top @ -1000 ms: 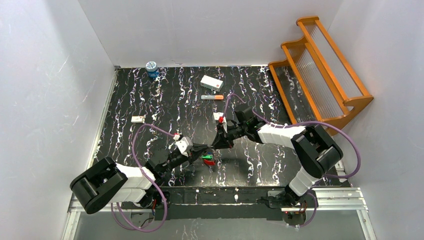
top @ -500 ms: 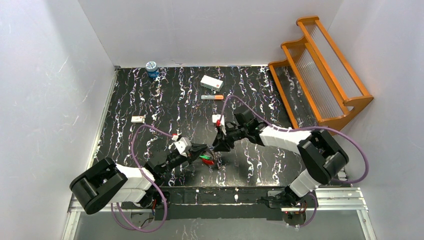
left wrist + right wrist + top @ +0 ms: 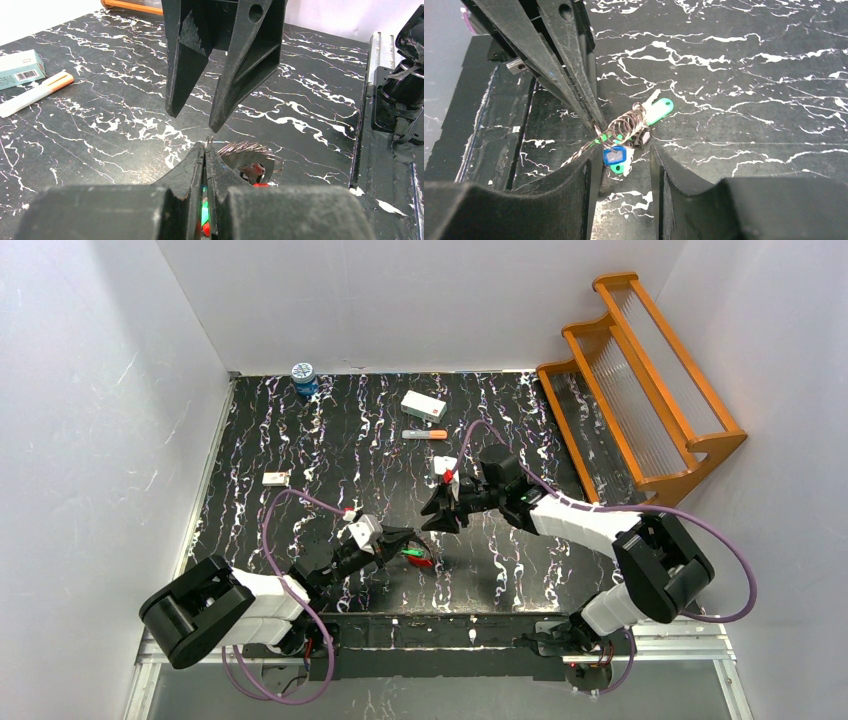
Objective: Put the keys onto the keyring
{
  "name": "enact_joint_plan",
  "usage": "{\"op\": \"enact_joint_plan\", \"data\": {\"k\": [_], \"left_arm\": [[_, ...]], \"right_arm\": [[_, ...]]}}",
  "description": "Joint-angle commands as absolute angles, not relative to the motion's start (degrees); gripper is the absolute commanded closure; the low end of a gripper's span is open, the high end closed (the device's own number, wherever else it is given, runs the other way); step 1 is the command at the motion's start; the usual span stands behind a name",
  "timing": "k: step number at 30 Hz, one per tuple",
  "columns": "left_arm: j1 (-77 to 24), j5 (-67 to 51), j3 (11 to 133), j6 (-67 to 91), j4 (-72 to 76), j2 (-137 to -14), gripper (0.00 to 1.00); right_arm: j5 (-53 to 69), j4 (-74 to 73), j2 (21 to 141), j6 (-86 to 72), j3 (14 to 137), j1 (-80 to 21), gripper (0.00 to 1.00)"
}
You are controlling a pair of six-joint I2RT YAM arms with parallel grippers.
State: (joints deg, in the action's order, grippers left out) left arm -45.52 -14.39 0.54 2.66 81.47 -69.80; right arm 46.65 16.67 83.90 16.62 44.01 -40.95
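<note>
The keyring, a thin coiled wire loop, hangs from my left gripper above the black marbled table with red and green bits showing. My left gripper is shut on the wire at its edge; in the right wrist view its fingers pinch the wire. The keys bunch at the loop: a blue-headed one and a green-headed one. Whether they are threaded on I cannot tell. My right gripper stands open just behind the keys, nothing between its fingers.
An orange-tipped marker and a white box lie at the back middle. A blue jar stands back left, a small white piece at the left. An orange rack leans at the back right.
The right gripper has opened and drawn slightly back from the keyring, its arm swinging outward to the right. The left gripper has stayed shut on the keyring in the same place.
</note>
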Motion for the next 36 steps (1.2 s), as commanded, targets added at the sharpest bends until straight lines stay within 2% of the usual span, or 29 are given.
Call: {"op": "enact_joint_plan", "data": {"k": [1, 10, 13, 18, 22, 24, 29, 30, 33, 35, 36], "left_arm": [[-45.6, -14.4, 0.3, 2.9, 85.0, -68.5, 1.0], [-45.6, -14.4, 0.5, 2.9, 85.0, -68.2, 1.0], [-45.6, -14.5, 0.6, 3.0, 85.0, -68.4, 1.0], [-45.6, -14.5, 0.7, 3.1, 85.0, -68.6, 1.0], [-45.6, -14.4, 0.5, 3.1, 85.0, -68.6, 1.0], [-45.6, -14.2, 0.4, 3.1, 85.0, -68.6, 1.0], [-45.6, -12.6, 0.3, 2.4, 84.9, -68.3, 1.0], [-45.6, -12.2, 0.2, 2.1, 84.7, -68.3, 0.92], [-45.6, -10.7, 0.3, 1.0, 82.9, -67.7, 0.59], [-45.6, -9.5, 0.5, 0.3, 81.2, -67.0, 0.46], [-45.6, -9.0, 0.7, 0.3, 80.1, -66.7, 0.43]], "right_arm": [[52.7, 21.4, 85.9, 15.6, 44.8, -40.9, 0.52], [58.0, 23.2, 89.6, 15.4, 45.7, -40.9, 0.51], [59.1, 25.1, 90.5, 14.7, 46.1, -40.9, 0.54], [61.0, 26.2, 91.6, 14.2, 46.9, -40.9, 0.69], [62.2, 26.6, 91.6, 14.3, 46.8, -40.9, 0.9], [62.3, 26.1, 91.5, 14.5, 46.9, -40.9, 0.97], [60.4, 18.9, 91.1, 18.0, 48.0, -40.9, 0.99], [59.4, 16.1, 90.8, 19.4, 48.5, -40.9, 0.99], [55.7, 7.0, 90.3, 23.7, 50.9, -40.9, 0.99], [53.1, 1.0, 90.2, 26.5, 52.6, -41.0, 0.99], [51.8, -2.1, 90.3, 27.8, 53.3, -41.0, 0.99]]}}
